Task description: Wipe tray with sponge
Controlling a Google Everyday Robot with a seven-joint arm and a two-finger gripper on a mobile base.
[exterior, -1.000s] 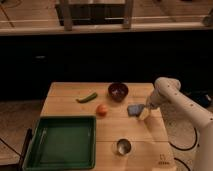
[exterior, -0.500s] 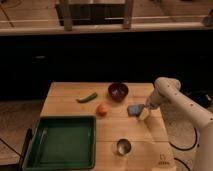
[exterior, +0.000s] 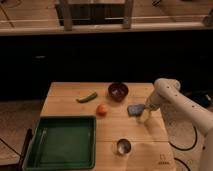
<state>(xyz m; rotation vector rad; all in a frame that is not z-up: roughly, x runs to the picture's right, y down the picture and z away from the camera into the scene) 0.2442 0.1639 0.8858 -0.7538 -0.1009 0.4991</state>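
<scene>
A green tray [exterior: 61, 141] lies at the front left of the wooden table [exterior: 150, 132]. A blue-grey sponge [exterior: 135, 109] lies on the table right of centre. My gripper [exterior: 145, 114] hangs at the end of the white arm [exterior: 172, 97] right beside the sponge's right edge, down near the table surface. The sponge rests on the table and the gripper touches or nearly touches it.
A dark red bowl [exterior: 118, 91] stands behind the sponge. An orange-red round fruit [exterior: 102, 109] and a green pepper [exterior: 86, 97] lie left of it. A small metal cup [exterior: 123, 146] stands near the front edge. A dark counter runs behind the table.
</scene>
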